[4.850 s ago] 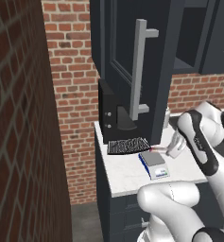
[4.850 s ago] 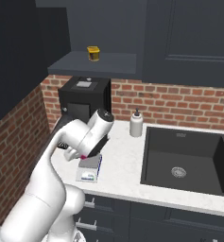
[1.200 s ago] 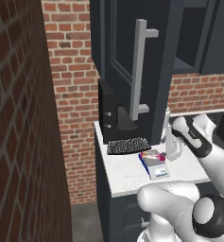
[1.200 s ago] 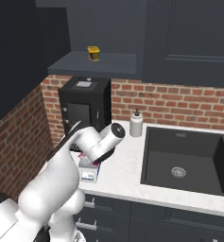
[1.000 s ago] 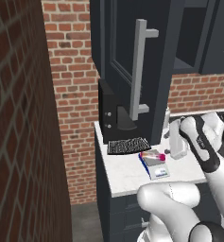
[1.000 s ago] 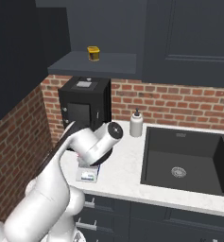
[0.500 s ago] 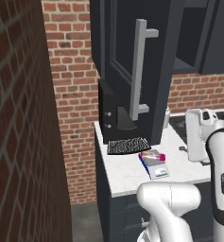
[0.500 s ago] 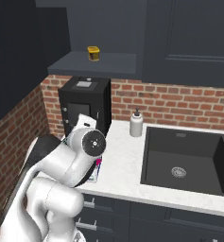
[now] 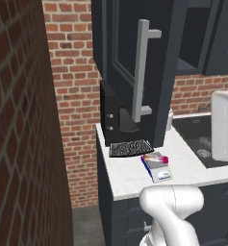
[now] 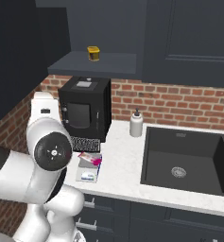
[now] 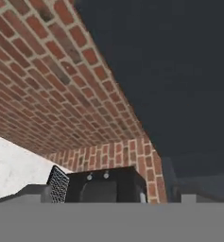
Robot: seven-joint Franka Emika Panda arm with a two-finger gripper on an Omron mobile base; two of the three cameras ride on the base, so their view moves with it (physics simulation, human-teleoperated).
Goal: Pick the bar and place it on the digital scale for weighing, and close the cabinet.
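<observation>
The bar (image 9: 155,158), pale pink with a magenta end, lies across the far end of the digital scale (image 9: 159,171) on the white counter, and nothing touches it. The right base view shows the same bar (image 10: 90,159) on the scale (image 10: 87,174). The cabinet door (image 9: 134,72), dark navy with a long grey handle (image 9: 142,71), stands swung open over the counter. My white arm (image 9: 224,126) is raised at the right, well clear of the scale. In the hand view the cabinet door (image 11: 175,75) is the dark surface above. My gripper's jaws are wide apart and hold nothing.
A black boxy appliance (image 10: 84,113) stands against the brick wall, with a black ribbed mat (image 9: 131,148) in front of it. A soap bottle (image 10: 136,124) and a dark sink (image 10: 189,160) are to the right. A yellow jar (image 10: 92,53) sits on the open shelf.
My arm has lifted off the scale and swung up and to the right. The bar stays lying on the scale. The cabinet door has not moved.
</observation>
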